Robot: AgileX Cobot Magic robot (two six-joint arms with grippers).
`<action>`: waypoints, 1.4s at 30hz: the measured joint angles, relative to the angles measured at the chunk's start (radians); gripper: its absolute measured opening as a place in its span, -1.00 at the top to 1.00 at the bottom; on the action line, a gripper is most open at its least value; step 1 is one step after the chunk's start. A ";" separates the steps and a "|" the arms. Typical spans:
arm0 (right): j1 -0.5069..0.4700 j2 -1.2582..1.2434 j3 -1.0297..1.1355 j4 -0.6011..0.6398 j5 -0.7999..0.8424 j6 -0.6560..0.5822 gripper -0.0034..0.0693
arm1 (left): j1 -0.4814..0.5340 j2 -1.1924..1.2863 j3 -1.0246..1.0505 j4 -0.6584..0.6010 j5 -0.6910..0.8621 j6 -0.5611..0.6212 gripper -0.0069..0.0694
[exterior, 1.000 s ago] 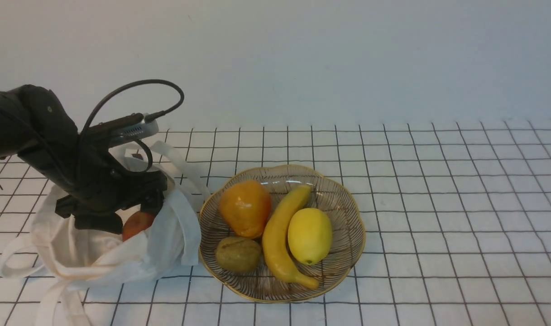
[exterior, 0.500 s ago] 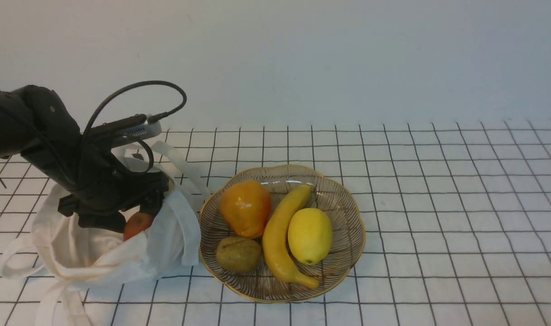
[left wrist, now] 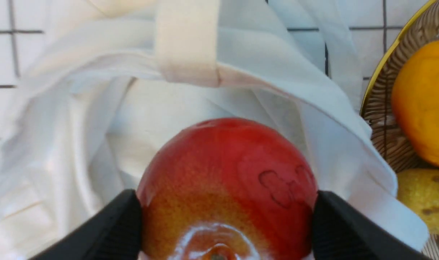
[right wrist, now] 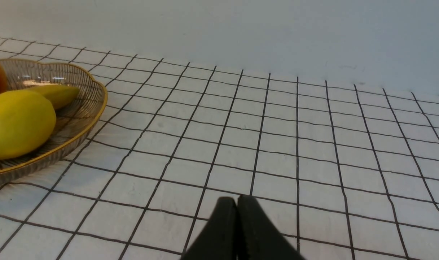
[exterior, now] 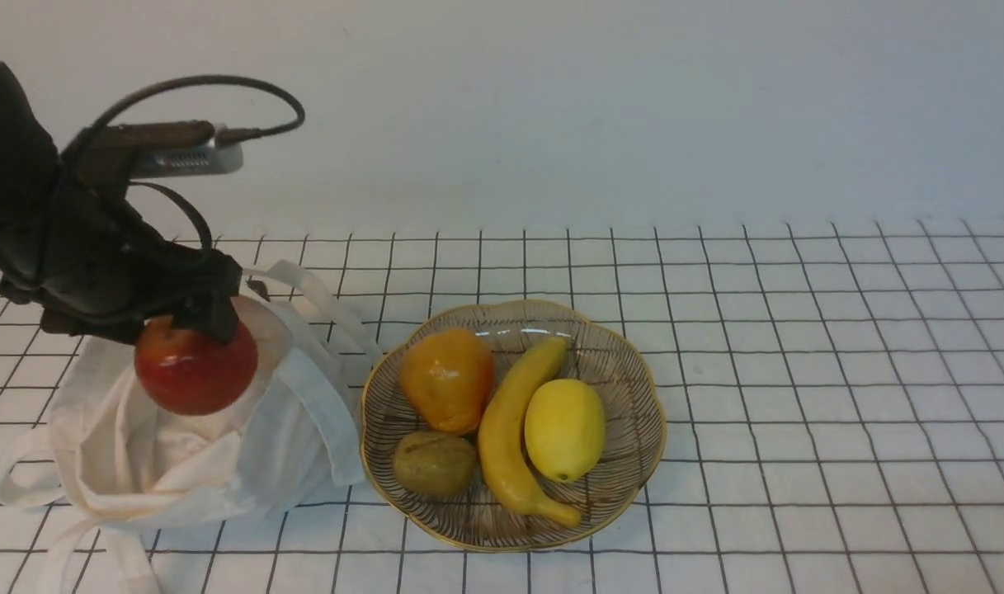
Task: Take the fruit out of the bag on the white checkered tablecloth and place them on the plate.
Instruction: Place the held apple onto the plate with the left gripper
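My left gripper (exterior: 184,330) pinching apple (exterior: 195,371) above bag (exterior: 180,462); front view hides finger contact, wrist cam shows it; right gripper (right wrist: 237,213) pressed together, only on own cam.

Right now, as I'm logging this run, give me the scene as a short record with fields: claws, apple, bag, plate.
left claw: shut on the apple
right claw: shut, holding nothing
apple: in the air over the bag, not yet on the plate
bag: slumped open on the tablecloth, left of the plate
plate: holds orange pear, banana, lemon, brownish fruit
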 joint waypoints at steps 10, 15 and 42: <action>0.000 0.000 0.000 0.000 0.000 0.000 0.94 | -0.083 -0.223 0.000 -0.055 0.004 0.007 -0.60; 0.000 0.000 0.000 0.000 0.000 0.000 0.94 | -0.250 -0.211 0.000 -0.184 -0.119 0.078 -0.60; 0.000 0.000 0.000 0.000 0.000 -0.002 0.94 | -0.487 0.253 0.000 -0.271 -0.661 0.189 -0.81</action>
